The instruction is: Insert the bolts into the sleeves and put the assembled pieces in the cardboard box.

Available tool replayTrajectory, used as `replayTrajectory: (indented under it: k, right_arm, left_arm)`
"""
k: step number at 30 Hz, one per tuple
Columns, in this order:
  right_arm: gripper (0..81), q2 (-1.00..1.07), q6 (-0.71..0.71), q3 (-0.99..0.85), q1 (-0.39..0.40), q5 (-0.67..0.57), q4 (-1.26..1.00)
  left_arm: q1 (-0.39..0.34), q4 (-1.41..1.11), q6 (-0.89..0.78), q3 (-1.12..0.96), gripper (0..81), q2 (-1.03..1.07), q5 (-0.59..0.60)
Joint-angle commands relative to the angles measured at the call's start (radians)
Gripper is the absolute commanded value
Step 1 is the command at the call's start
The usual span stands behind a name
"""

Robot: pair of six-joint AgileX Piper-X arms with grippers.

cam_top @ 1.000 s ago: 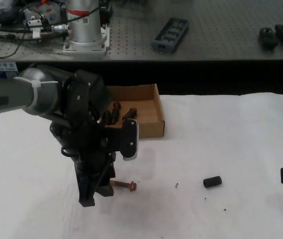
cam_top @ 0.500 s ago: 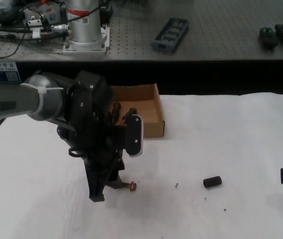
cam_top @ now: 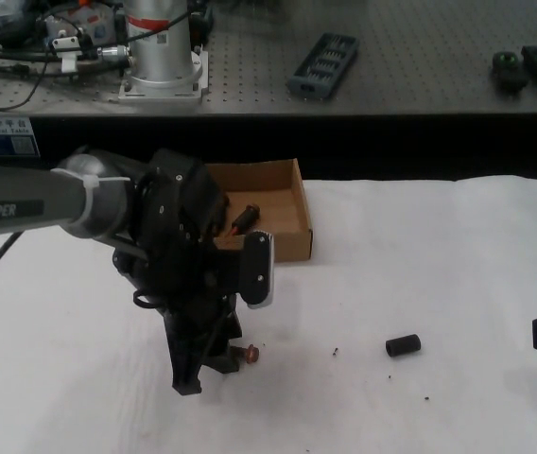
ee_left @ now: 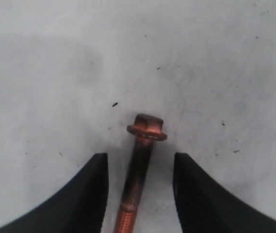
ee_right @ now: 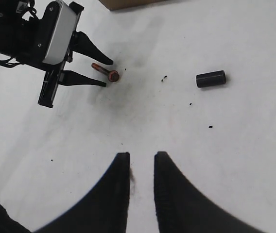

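White cloth covers the surface, dotted with a few dark specks. Nearest the arms, the right hand hovers well above bare cloth, its two dark fingers parted by a narrow gap and holding nothing. Farther forward and to the left, the left hand points down at the cloth, spread open, with one finger on either side of a copper-coloured bolt. The bolt lies flat on the cloth with its shank between the fingers and its flanged head just past their tips; neither finger touches it. To the right of the bolt, well apart from it, a short black sleeve lies on its side on the cloth. Beyond the left arm, the open cardboard box sits at the far edge of the cloth, with dark assembled pieces inside. Behind the box, a grey perforated plate carries a metal post base and a dark ribbed tray.
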Motion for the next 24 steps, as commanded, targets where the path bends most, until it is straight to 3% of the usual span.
replayTrajectory:
  k: [1,16,24]
  right_arm:
    - [14.9,-0.012,-0.009,-0.01,-0.006,0.001,-0.009]
    - [14.9,-0.012,-0.007,-0.01,-0.006,-0.006,-0.01]
    - [14.9,-0.012,0.0,-0.01,-0.006,-0.008,-0.01]
  left_arm:
    - [-0.004,0.009,-0.005,-0.004,32.1,0.001,0.012]
    - [-0.011,0.02,-0.37,-0.004,23.0,0.001,-0.003]
    - [-0.032,0.078,-0.375,-0.002,23.0,0.001,-0.003]
